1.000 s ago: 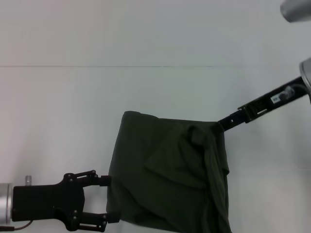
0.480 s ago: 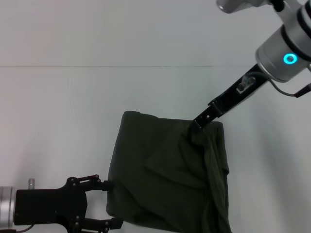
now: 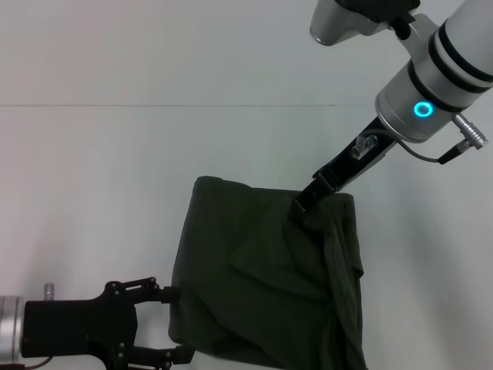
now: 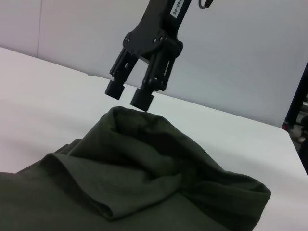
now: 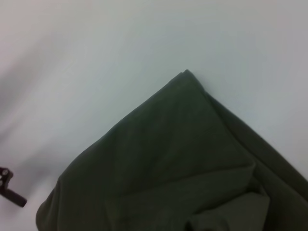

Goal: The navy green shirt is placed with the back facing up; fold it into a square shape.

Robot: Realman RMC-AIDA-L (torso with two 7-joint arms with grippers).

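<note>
The navy green shirt [image 3: 262,277] lies in a rumpled, roughly folded heap on the white table, plain side up. It also shows in the left wrist view [image 4: 144,183] and the right wrist view [image 5: 168,163]. My right gripper [image 3: 299,208] hovers just above the shirt's far right part. In the left wrist view the right gripper [image 4: 128,94] is open and empty, with its fingers slightly apart and clear of the cloth. My left gripper [image 3: 181,324] is open at the shirt's near left edge, one finger on either side of that edge.
The white table [image 3: 92,193] stretches to the left of and beyond the shirt. The right arm's silver wrist with a lit blue ring [image 3: 422,109] hangs high at the right. A pale wall stands behind the table's far edge.
The right arm swung in leftward, and its gripper moved from the shirt's far right corner to above the cloth. The left gripper shifted slightly toward me, then stayed still.
</note>
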